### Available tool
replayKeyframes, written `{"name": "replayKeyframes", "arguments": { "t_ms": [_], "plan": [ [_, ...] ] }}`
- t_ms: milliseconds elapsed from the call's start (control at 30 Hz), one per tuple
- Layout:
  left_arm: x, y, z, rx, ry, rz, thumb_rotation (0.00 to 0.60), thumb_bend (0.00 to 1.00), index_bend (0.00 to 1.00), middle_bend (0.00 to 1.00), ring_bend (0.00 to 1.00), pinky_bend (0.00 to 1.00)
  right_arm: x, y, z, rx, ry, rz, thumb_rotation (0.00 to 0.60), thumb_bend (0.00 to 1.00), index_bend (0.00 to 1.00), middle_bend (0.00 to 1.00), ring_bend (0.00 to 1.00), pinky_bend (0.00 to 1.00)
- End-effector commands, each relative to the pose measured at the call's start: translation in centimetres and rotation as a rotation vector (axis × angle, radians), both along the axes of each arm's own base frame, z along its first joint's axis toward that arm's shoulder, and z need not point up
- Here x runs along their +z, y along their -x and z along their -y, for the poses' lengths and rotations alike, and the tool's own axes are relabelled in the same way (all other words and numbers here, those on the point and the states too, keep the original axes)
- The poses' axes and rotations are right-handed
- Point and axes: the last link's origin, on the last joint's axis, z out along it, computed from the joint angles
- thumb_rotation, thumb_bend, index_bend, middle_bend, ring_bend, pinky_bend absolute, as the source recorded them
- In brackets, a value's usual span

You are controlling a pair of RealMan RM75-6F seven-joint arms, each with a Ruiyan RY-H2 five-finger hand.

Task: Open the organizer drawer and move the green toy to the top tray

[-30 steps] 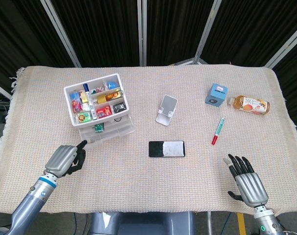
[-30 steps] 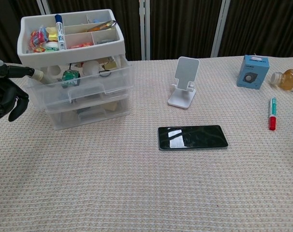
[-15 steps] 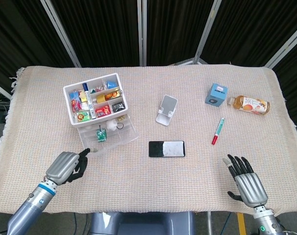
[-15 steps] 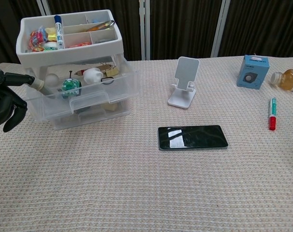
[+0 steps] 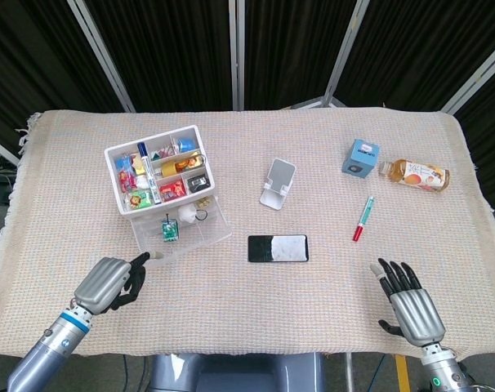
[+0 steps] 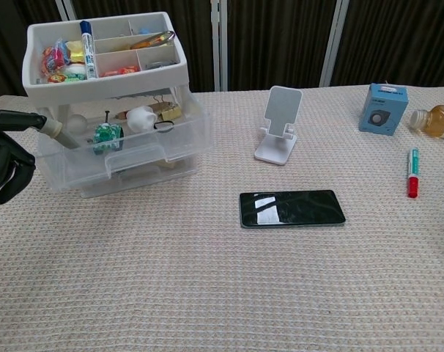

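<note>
A clear plastic organizer [image 5: 170, 192] with a white top tray [image 6: 105, 77] is placed near the table's far left corner. Its upper drawer [image 6: 127, 150] is pulled out, and the small green toy [image 6: 106, 137] is seen lying inside it. The left hand [image 5: 109, 282] is mostly curled, one finger [image 6: 28, 121] extended to touch the drawer's front corner. The right hand [image 5: 409, 304] is held spread, holding nothing, near the table's near right corner.

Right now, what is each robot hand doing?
Left robot hand: fingers curled, one fingertip on the drawer edge, holding nothing.
Right robot hand: open, empty.
</note>
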Motion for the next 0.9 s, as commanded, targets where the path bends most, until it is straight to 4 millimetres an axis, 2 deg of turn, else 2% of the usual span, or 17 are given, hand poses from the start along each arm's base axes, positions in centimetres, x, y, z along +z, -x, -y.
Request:
{"name": "replayKeyframes", "arguments": {
  "t_ms": [33, 200, 300, 433, 533, 567, 667, 733, 800, 900],
  "plan": [
    [0.2, 0.2, -0.1, -0.004, -0.019, -0.002, 0.600, 0.94, 0.16, 0.66, 0.67, 0.60, -0.1, 0.0, 0.0, 0.001, -0.001, -0.002, 0.600, 0.02, 0.00, 0.00, 0.00, 0.00],
    [0.5, 0.7, -0.3, -0.001, -0.049, -0.025, 0.600, 0.94, 0.05, 0.66, 0.67, 0.60, -0.2, 0.0, 0.0, 0.002, -0.004, -0.005, 0.600, 0.02, 0.00, 0.00, 0.00, 0.00],
    [0.8, 1.0, -0.4, 0.000, -0.065, -0.037, 0.600, 0.91, 0.03, 0.66, 0.67, 0.60, -0.2, 0.0, -0.1, 0.004, -0.005, -0.005, 0.600, 0.02, 0.00, 0.00, 0.00, 0.00],
    [2.0, 0.9, -0.3, -0.034, -0.107, -0.076, 0.600, 0.72, 0.01, 0.66, 0.67, 0.60, -0.2, 0.0, -0.1, 0.004, -0.004, -0.007, 0.600, 0.02, 0.00, 0.00, 0.00, 0.00],
    [3.8, 0.3, 0.1, -0.090, -0.174, -0.126, 0.600, 0.54, 0.08, 0.66, 0.67, 0.60, -0.3, 0.0, -0.1, 0.002, -0.005, -0.007, 0.600, 0.02, 0.00, 0.00, 0.00, 0.00],
    [5.3, -0.5, 0.2, -0.140, -0.250, -0.156, 0.600, 0.51, 0.10, 0.66, 0.67, 0.59, -0.4, 0.0, -0.1, 0.005, -0.007, -0.009, 0.600, 0.02, 0.00, 0.00, 0.00, 0.00],
    [7.2, -1.6, 0.4, -0.174, -0.325, -0.169, 0.600, 0.38, 0.15, 0.64, 0.66, 0.57, -0.5, -0.1, -0.2, 0.008, -0.008, -0.010, 0.600, 0.02, 0.00, 0.00, 0.00, 0.00],
    [8.2, -2.2, 0.3, -0.183, -0.353, -0.183, 0.600, 0.29, 0.20, 0.58, 0.61, 0.56, -0.5, -0.1, -0.2, 0.010, -0.009, -0.009, 0.600, 0.02, 0.00, 0.00, 0.00, 0.00],
    [9.7, -3.1, -0.1, -0.211, -0.397, -0.233, 0.600, 0.22, 0.24, 0.48, 0.53, 0.53, -0.6, -0.2, -0.3, 0.013, -0.012, -0.010, 0.600, 0.02, 0.00, 0.00, 0.00, 0.00],
    [11.0, -4.5, -0.7, -0.239, -0.429, -0.301, 0.600, 0.19, 0.28, 0.37, 0.42, 0.46, -0.7, -0.1, -0.3, 0.014, -0.018, -0.015, 0.600, 0.02, 0.00, 0.00, 0.00, 0.00]
  ]
}}
